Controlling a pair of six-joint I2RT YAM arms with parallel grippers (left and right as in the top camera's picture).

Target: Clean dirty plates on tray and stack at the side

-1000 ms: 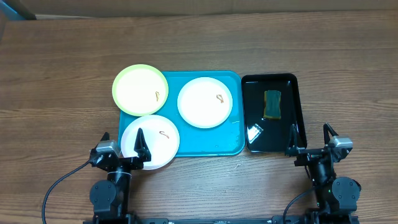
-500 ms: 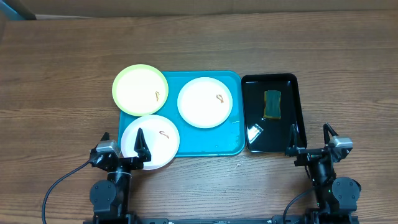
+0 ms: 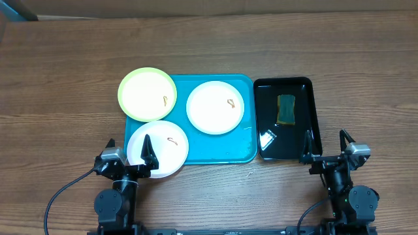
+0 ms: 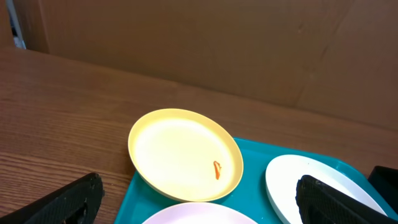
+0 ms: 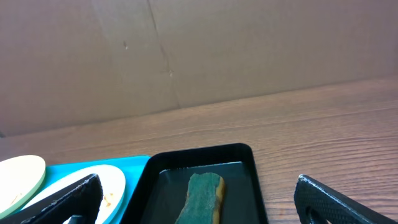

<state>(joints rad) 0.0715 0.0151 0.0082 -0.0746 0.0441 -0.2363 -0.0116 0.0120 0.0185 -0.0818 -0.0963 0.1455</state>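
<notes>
The overhead camera looked straight down from high above the wooden surface [image 3: 65, 65], covering the whole layout. The left wrist camera sat low and close, facing forward over the yellow-green plate [image 4: 185, 154]. The right wrist camera, equally low, faced the black tray [image 5: 199, 151] and sponge [image 5: 202, 196]. Both wrist views shared the blue tray [image 4: 255, 155] and the cardboard wall [image 4: 249, 43] behind.

Wooden table [image 3: 65, 65], brown grain, filling the view. Black tray [image 3: 316, 117], glossy, rectangular with rounded corners, right of centre, long side running near to far; one green sponge [image 3: 286, 108] with a yellowish edge lies flat in its far half. Brown cardboard wall [image 5: 186, 50] along the far edge.
</notes>
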